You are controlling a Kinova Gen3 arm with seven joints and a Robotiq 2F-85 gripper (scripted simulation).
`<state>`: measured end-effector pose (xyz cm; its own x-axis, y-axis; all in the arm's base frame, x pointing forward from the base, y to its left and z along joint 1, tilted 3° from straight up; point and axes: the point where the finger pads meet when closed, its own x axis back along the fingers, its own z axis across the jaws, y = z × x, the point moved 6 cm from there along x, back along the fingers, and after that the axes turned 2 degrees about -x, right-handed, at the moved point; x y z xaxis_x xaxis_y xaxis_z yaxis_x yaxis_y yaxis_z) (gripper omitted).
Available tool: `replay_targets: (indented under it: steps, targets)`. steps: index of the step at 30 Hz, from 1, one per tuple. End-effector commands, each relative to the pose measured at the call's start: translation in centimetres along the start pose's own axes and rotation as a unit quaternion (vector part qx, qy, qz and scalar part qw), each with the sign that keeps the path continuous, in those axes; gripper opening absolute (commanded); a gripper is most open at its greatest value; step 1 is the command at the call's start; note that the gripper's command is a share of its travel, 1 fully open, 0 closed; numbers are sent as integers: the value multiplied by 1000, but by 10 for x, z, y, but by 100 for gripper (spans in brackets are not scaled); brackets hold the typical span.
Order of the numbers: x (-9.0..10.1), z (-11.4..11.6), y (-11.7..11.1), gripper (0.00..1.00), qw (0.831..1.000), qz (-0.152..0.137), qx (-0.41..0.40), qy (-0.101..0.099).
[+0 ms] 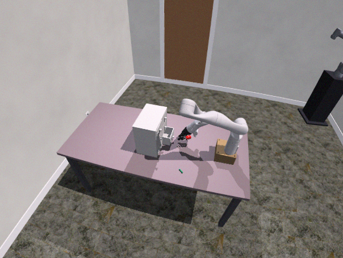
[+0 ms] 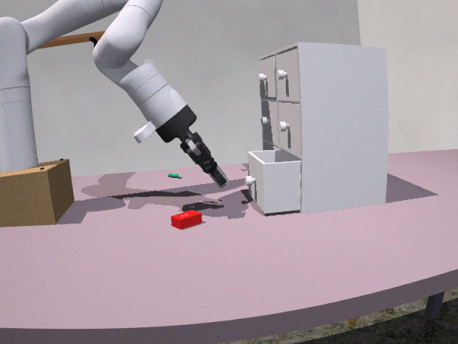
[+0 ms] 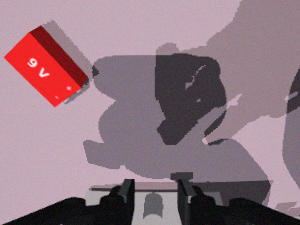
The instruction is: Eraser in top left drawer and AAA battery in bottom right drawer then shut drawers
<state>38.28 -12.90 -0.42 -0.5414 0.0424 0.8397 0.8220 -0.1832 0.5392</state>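
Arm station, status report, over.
Gripper empty, jaws partly open. Bottom-right drawer out; green battery outside it, eraser not seen. Red 9V battery nearby, probably no obstacle.

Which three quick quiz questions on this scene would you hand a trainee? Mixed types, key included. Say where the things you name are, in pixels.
1. True or false: the green AAA battery [image 1: 180, 171] [image 2: 175, 176] lies inside a drawer.
2. Facing the fronts of the small chest [image 1: 146, 139] [image 2: 343, 125], which drawer [image 1: 167, 139] [image 2: 280, 186] [image 3: 170, 204] stands pulled out?
A) top left
B) bottom left
C) bottom right
3. Fill in: the gripper [image 1: 179, 138] [image 2: 224, 185] [image 3: 156, 192] holds ____.

Key: 1 false; 2 C; 3 nothing.
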Motion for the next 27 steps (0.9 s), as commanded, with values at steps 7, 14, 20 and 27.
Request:
replay_targets:
  steps: [7,14,20,27]
  targets:
    - [9,-2,-2,33,1000,1,-2,-2]
    - [51,-2,0,33,1000,1,-2,-2]
    - [85,-1,1,33,1000,3,-1,-1]
    - [91,-1,2,33,1000,8,-1,-1]
